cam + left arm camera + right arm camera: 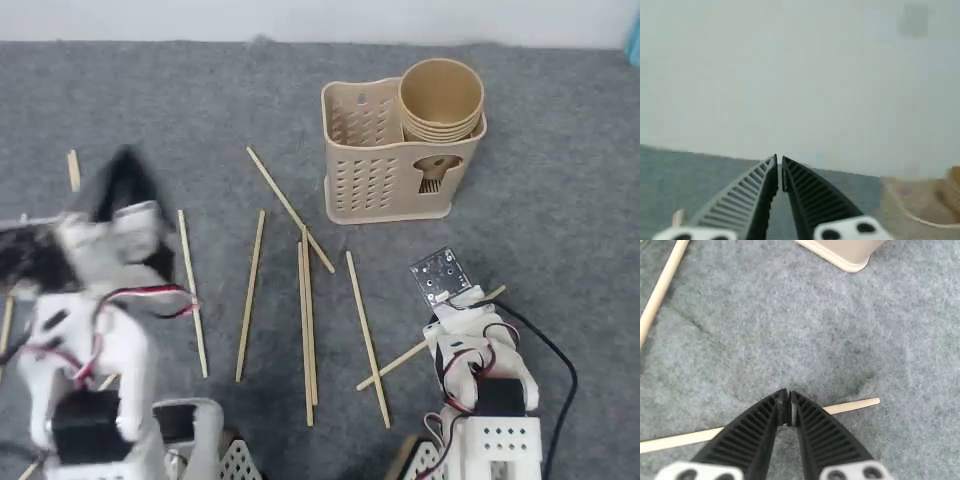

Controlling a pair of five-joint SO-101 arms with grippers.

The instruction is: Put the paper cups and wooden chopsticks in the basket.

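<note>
The beige slotted basket stands at the back of the grey mat, with a stack of paper cups in its right compartment. Several wooden chopsticks lie loose in front of it, among them one at the middle and one further right. My left gripper is shut and empty, raised off the mat at the left and aimed toward the wall. My right gripper is shut and empty, its tips just above a chopstick near the front right.
A chopstick lies at the far left. The basket's base corner sits ahead of the right gripper, with another chopstick off to one side. The right arm stands at the front right.
</note>
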